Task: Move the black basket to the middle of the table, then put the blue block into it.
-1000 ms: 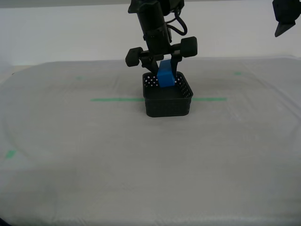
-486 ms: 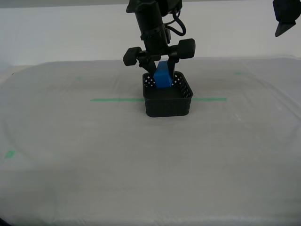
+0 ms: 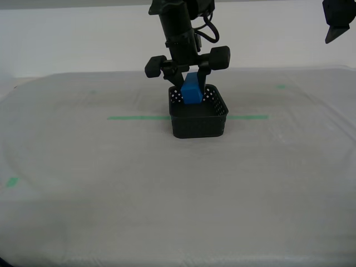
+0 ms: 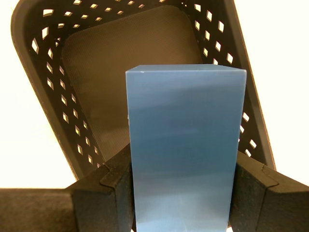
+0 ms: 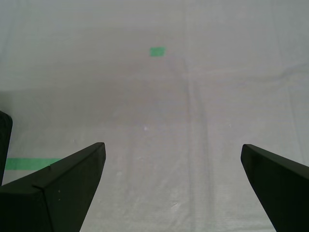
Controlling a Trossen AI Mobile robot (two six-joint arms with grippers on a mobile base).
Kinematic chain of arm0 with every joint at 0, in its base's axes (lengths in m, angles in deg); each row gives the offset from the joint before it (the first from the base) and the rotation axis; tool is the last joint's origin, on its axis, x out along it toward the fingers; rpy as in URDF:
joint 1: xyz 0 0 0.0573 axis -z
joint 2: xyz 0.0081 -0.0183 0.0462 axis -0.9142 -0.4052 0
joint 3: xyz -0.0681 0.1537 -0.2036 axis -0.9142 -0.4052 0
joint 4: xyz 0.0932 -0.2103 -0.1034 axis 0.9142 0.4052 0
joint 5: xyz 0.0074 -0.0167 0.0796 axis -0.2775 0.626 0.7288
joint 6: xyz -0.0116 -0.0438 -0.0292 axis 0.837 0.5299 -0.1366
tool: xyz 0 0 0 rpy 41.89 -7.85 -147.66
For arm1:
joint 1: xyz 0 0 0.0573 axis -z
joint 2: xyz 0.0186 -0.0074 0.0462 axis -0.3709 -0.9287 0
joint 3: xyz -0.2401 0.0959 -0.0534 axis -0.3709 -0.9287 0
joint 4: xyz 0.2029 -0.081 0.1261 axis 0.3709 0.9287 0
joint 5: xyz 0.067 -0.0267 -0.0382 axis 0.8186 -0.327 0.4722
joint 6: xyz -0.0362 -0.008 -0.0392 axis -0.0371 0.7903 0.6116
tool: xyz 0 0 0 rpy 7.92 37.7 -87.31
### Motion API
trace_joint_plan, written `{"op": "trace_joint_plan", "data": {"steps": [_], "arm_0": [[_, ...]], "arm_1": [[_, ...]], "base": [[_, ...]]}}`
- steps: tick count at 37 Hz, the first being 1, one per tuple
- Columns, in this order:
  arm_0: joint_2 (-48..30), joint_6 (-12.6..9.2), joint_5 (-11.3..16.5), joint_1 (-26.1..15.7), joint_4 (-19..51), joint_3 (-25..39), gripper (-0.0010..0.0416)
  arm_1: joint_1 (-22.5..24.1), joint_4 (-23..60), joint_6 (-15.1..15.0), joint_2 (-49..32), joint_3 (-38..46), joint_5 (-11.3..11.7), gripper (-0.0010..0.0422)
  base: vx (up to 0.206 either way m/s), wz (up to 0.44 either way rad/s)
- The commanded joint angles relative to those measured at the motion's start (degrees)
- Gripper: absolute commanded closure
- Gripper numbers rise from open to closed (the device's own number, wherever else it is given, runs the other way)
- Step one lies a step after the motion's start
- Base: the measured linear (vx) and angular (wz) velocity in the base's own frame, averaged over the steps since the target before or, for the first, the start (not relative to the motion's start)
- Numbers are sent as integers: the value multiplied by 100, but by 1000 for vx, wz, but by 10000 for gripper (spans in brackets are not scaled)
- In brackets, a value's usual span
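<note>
The black basket (image 3: 198,119) stands on the table (image 3: 111,183) in the middle, over the green tape line. My second gripper (image 3: 191,92) is shut on the blue block (image 3: 192,90) and holds it upright over the basket's far rim, its lower end just inside the opening. In the second wrist view the blue block (image 4: 186,145) sits between the two fingers (image 4: 116,193), with the basket's empty floor (image 4: 120,63) beneath it. My first gripper (image 5: 174,188) is open and empty above bare sheeting.
A long green tape line (image 3: 139,117) runs across the table under the basket. Small green marks lie at the near left (image 3: 11,182) and far right (image 3: 281,86); one shows in the first wrist view (image 5: 157,51). An arm's dark end (image 3: 336,22) hangs at the exterior view's top right.
My second gripper, with the blue block in it, has shifted slightly towards the exterior view's left. The basket has not moved.
</note>
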Motion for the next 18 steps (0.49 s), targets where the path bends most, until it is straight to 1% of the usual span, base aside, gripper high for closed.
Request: {"op": "trace_joint_plan", "data": {"steps": [1,8,10,18], "arm_0": [[0,4,11,2,-9,0,12],[0,4,11,2,-9,0,12],[0,4,11,2,-9,0,12],[0,4,11,2,-9,0,12]], "arm_1": [[-2,11,-15,4,2,-9,229],[-4,4,-9,4,2,-2,191],[-2,4,-11,4,2,44,184],[-4,-2,-28,7,7,57,175]], "base": [[0,0],[0,0],[0,0],[0,0]]}}
